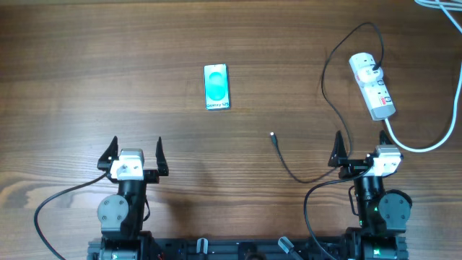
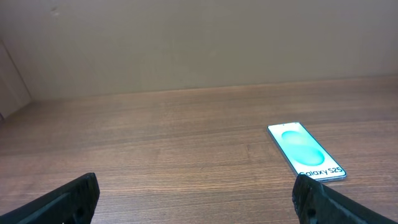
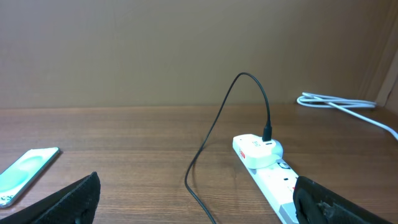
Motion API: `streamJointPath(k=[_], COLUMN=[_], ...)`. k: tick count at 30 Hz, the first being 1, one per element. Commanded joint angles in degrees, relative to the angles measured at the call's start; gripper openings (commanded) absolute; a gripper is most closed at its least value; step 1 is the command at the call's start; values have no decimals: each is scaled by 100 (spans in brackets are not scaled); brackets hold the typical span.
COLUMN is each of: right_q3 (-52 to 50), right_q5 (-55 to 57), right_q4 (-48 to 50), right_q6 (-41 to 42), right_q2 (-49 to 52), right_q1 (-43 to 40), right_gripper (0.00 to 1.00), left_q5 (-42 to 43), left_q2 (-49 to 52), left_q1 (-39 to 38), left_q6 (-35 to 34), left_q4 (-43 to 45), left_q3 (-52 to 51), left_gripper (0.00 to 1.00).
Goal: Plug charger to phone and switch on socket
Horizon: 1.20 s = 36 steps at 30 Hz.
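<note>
wood desk: phone (image 1: 216, 87) lies toward the far edge, socket (image 1: 373, 87) near the far-right corner. the light, floppy charger (image 1: 325, 79) probably wants pinching just behind its connector tip (image 1: 272, 134), mid-desk. left gripper (image 1: 136, 142) and right gripper (image 1: 363, 137) gape, empty.

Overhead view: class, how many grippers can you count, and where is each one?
2. The left gripper is at the front, left of the phone. The right gripper is in front of the socket, by the charger. Both are open; none seems hidden.
</note>
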Motion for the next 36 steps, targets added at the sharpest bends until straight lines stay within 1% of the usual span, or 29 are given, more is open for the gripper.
streamJointPath(k=[1, 32, 35, 36], right_q3=[-7, -7, -7, -7], right_q5=[81, 81, 81, 81], right_q4=[11, 11, 11, 11], right_q6=[-96, -96, -96, -98], right_q2=[-83, -83, -83, -83], right_q1=[-20, -20, -20, -17], right_gripper=[100, 100, 100, 100], left_q5=[-52, -55, -503, -522], left_q2=[-42, -42, -42, -42], left_q1=[-42, -42, -37, -37], left_q6=[90, 94, 92, 90], left_q4=[0, 2, 46, 61], left_q3=[-24, -24, -24, -24], left_gripper=[100, 100, 100, 100])
